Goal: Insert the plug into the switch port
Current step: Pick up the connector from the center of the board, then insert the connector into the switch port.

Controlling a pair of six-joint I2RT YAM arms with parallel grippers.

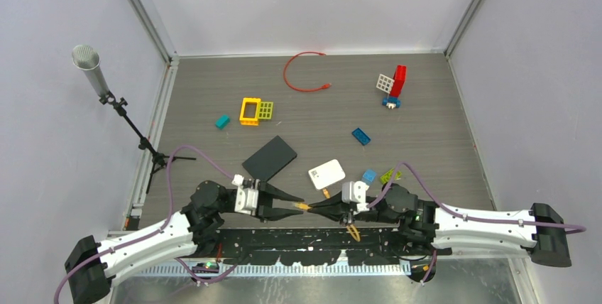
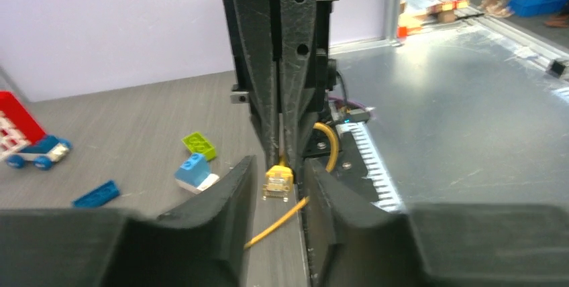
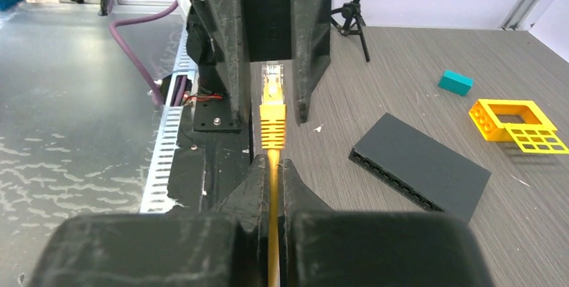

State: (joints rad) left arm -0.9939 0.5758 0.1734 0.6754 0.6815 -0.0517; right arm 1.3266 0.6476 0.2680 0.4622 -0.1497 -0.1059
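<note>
From the right wrist alone, switch ports [image 3: 396, 178] show.

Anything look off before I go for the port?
Nothing damaged. The right hand pinches the yellow cable behind its plug, but the plug points into the open left hand, not toward the askew switch.

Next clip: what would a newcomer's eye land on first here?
The two grippers meet tip to tip at the table's near edge: the right gripper is shut on a yellow Ethernet cable just behind its plug, which pokes into the open left gripper. The black network switch lies just beyond them, untouched.
</note>
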